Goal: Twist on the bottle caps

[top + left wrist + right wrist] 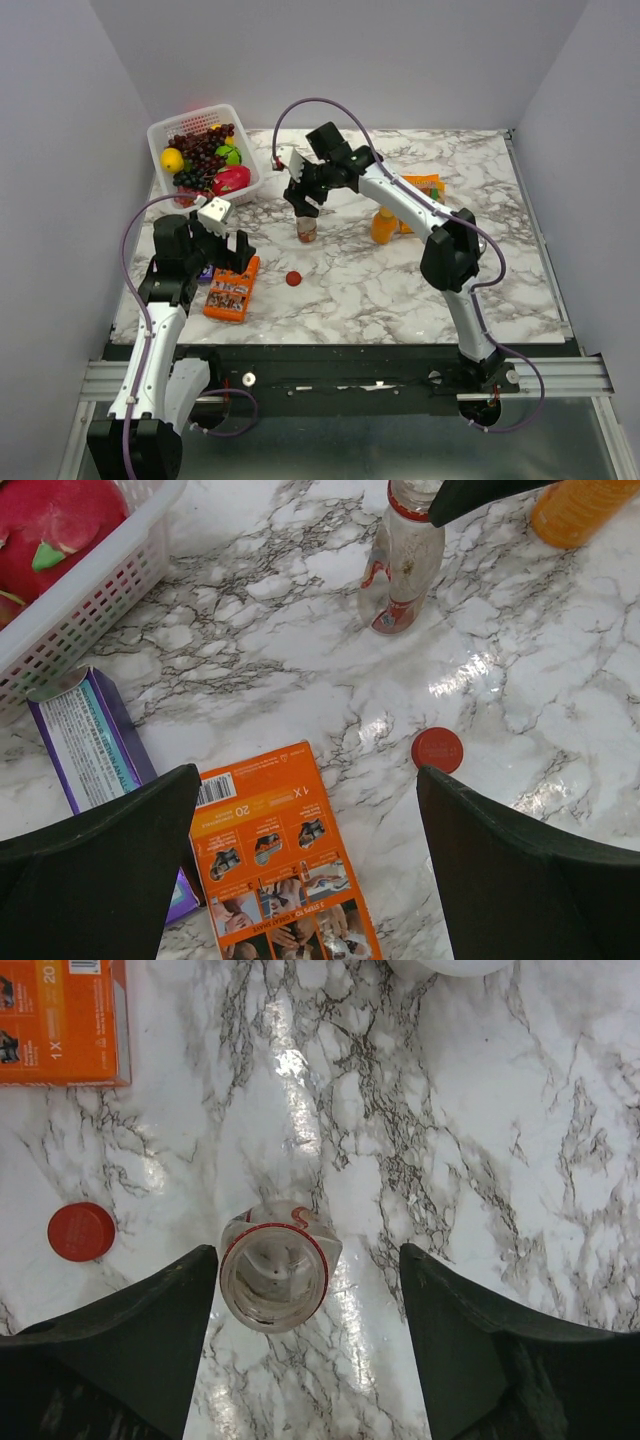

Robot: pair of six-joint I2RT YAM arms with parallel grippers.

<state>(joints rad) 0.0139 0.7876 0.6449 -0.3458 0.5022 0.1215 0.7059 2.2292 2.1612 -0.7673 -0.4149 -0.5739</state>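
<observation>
The right gripper (304,207) hangs over the uncapped clear bottle (274,1278), jaws spread wide to either side of its open mouth and holding nothing, on the marble surface (400,290). The red cap (437,749) lies flat close by, top up. It is a light, hard, shallow disc, probably best pinched across its ribbed rim. The bottle looks thin-walled, light and easy to tip, so a hold low on its body would likely steady it. What it holds cannot be made out from above. The left gripper (308,771) hovers near the cap and an orange box (290,880), jaws wide and empty. The orange bottle (384,226) stands further right; whether it is capped cannot be told. A white basket (100,590) holds fruit.
</observation>
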